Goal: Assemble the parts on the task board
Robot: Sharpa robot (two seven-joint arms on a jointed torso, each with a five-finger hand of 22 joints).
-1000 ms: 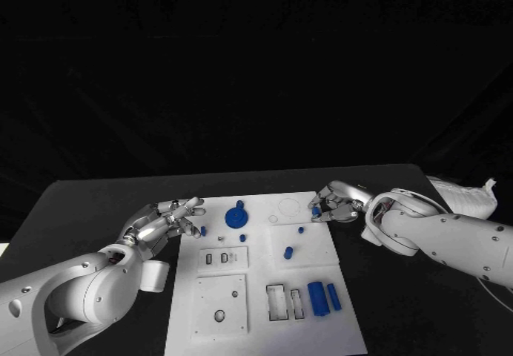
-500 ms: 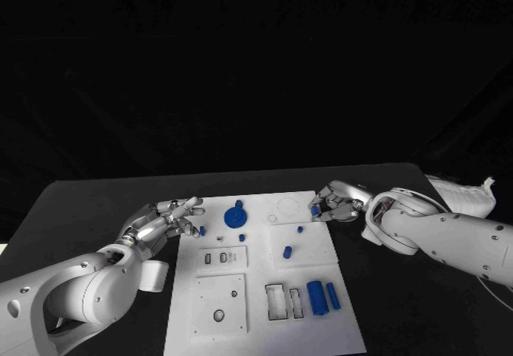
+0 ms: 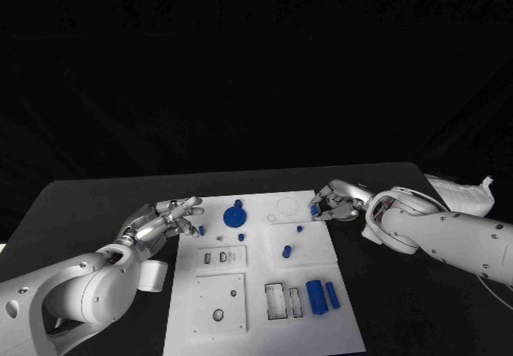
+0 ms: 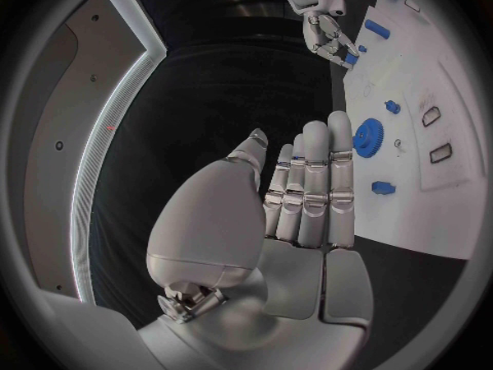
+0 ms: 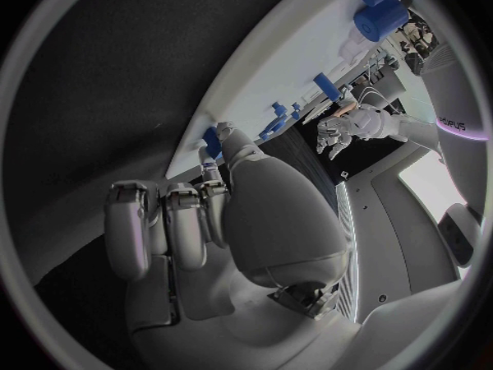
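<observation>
Peg [image 3: 316, 211], small and blue, is pinched in my right hand [image 3: 333, 205] at the board's [image 3: 256, 311] upper right edge, centre-right of the frame. I am holding it still; next I must carry it to a hole. My left hand [image 3: 171, 218] is hovering open, holding nothing, left of the gear [image 3: 236, 216]. I am counting one gear, two cylinders [image 3: 323, 296] lower right.

Your right hand [image 3: 336, 206], pinching a small blue part [image 3: 316, 211] at the task board [image 3: 256, 319] far-right edge, has barely moved vs. 1 s ago; left hand [image 3: 162, 221] nudged marginally toward you.
</observation>
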